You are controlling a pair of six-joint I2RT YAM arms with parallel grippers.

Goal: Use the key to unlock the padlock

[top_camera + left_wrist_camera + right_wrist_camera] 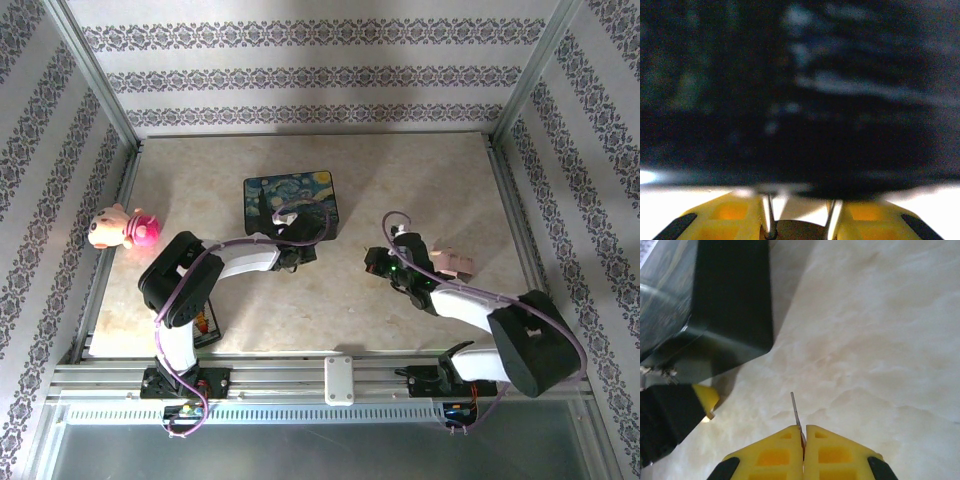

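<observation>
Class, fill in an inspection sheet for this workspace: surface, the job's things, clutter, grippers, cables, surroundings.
Surface: pale marbled table.
Job's things: padlock at the near side of the starry-night box; key apart from it, blade out over bare table.
Clutter: pink plush toy at the left edge; small pinkish object by the right arm; dark flat item under the left arm.
Grippers: left gripper closed on the padlock; right gripper shut on the key.
Cables: purple cable loops over the box; second cable arches above the right wrist.
Surroundings: patterned walls, metal frame posts.
</observation>
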